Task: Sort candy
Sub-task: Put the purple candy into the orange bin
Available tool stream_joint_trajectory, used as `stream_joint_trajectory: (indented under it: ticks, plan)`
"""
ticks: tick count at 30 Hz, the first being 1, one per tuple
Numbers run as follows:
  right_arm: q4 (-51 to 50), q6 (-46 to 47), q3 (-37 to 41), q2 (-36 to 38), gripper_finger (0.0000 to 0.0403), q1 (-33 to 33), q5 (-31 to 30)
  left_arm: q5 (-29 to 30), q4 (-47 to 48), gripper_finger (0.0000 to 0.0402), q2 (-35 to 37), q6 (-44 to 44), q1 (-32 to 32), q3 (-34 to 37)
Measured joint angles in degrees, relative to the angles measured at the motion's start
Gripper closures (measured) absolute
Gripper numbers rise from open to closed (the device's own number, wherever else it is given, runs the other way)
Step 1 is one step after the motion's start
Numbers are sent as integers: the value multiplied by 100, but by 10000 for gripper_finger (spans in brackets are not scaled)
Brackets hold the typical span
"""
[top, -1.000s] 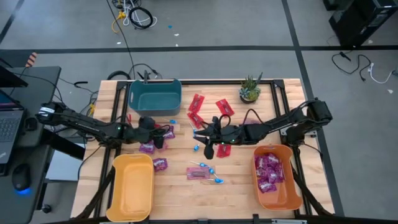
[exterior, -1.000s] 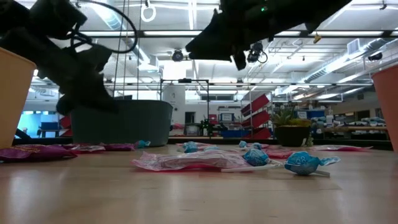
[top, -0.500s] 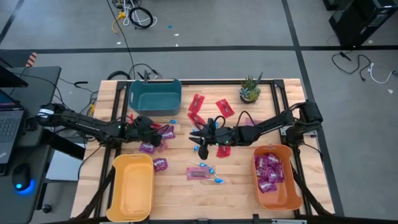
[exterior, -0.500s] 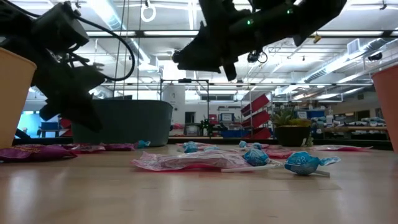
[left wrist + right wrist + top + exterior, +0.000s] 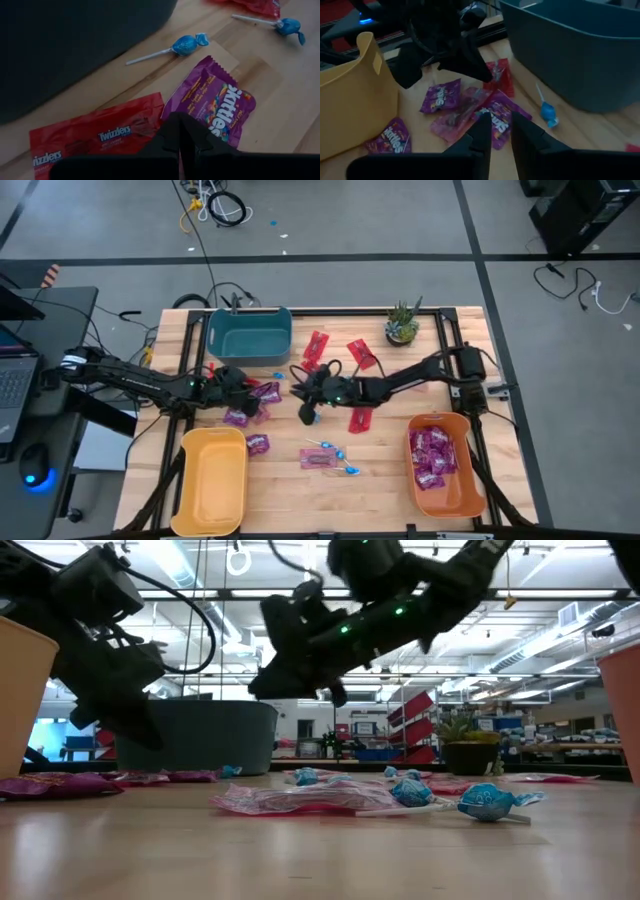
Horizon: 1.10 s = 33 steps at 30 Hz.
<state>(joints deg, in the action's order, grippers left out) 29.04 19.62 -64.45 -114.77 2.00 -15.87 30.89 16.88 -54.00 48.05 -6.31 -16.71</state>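
Note:
Candy lies scattered mid-table: purple packets (image 5: 265,392), red packets (image 5: 316,347) and blue lollipops (image 5: 338,452). My left gripper (image 5: 243,387) is shut and slants down over a red packet (image 5: 95,135) and a purple packet (image 5: 215,105). In the low view its tip (image 5: 145,735) hangs above the tabletop. My right gripper (image 5: 300,395) reaches in from the right, its fingers a narrow gap apart with nothing between them (image 5: 501,120). It points at the purple packets (image 5: 495,117) in front of the left gripper.
A teal bin (image 5: 250,332) stands at the far left, a yellow bin (image 5: 213,480) at the near left. An orange bin (image 5: 462,480) with purple packets stands at the near right, and a potted plant (image 5: 402,323) at the far right. A pink packet (image 5: 318,459) lies near the middle.
My right gripper has gone toward the table's left edge and down, coming close to the purple packets in front of my left gripper. My left gripper has tipped a little further down early on, then kept still. No candy has moved.

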Motion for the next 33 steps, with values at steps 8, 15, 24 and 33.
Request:
stream_joint_trajectory:
  ticks: [8,15,24,33]
  plan:
    - [2,-9,-619,-554,384,-334,635,-2,-21,401,0,-2,0,0]
    - [-18,11,-1011,-997,400,-451,996,-2,-30,401,0,-2,0,0]
    - [-16,3,-1247,-1440,402,-524,1007,9,-68,401,-2,-4,0,0]
    - [1,18,-1776,-2212,403,-520,928,15,-96,401,0,11,0,0]
